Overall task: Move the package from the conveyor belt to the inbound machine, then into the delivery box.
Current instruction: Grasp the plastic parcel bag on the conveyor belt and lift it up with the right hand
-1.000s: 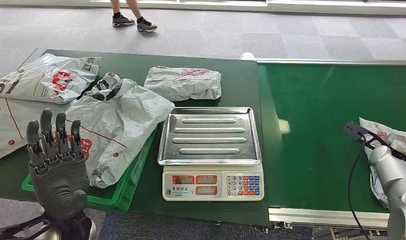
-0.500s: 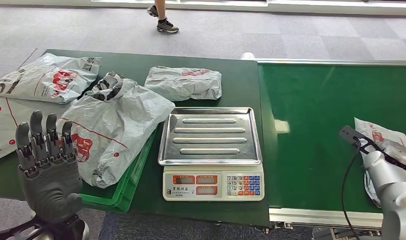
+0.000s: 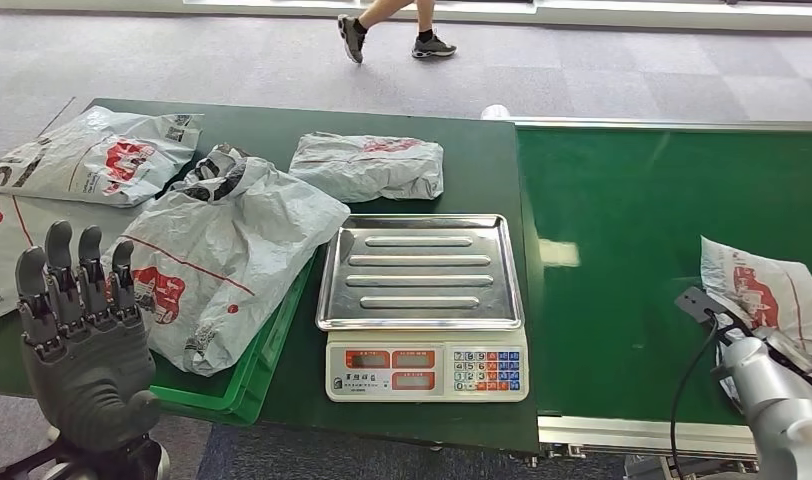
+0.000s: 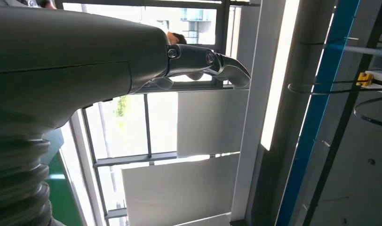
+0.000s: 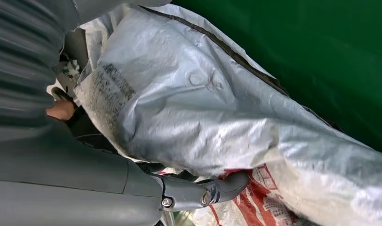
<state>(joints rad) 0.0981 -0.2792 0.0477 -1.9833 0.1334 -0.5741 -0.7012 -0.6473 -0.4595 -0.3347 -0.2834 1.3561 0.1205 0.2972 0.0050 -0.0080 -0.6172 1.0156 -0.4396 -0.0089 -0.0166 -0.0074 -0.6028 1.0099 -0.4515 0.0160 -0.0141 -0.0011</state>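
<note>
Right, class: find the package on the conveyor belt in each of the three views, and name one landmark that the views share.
Head view: the package lies at the right edge, on the green conveyor belt, beside the right arm's wrist.
Left wrist view: not in it; the left hand is raised against windows.
Right wrist view: the package spans the middle, against the right hand.
Shared landmark: the green belt.
</note>
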